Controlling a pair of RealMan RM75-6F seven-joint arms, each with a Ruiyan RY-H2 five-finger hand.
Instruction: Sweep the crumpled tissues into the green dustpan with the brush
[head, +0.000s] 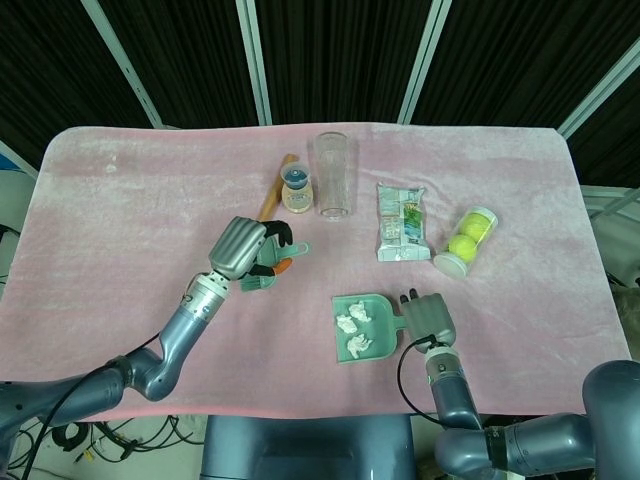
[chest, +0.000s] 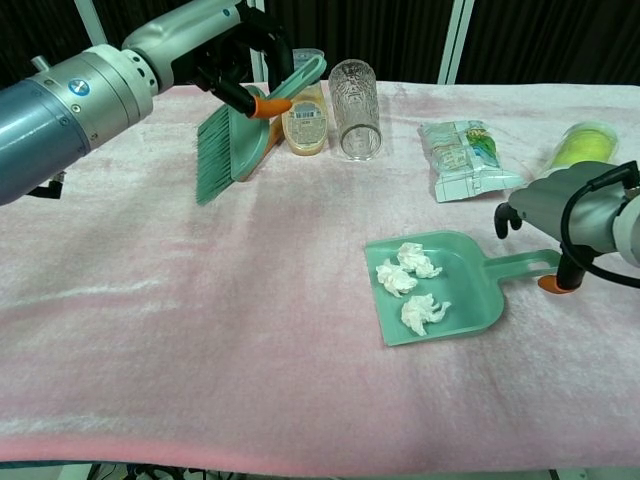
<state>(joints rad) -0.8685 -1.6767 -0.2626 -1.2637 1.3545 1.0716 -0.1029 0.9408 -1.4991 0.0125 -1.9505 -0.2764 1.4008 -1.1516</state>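
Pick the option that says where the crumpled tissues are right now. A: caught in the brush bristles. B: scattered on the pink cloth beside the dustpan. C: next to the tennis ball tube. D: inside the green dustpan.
D: all three crumpled tissues lie in the pan of the green dustpan, while the brush is held up and away by the left robot hand.
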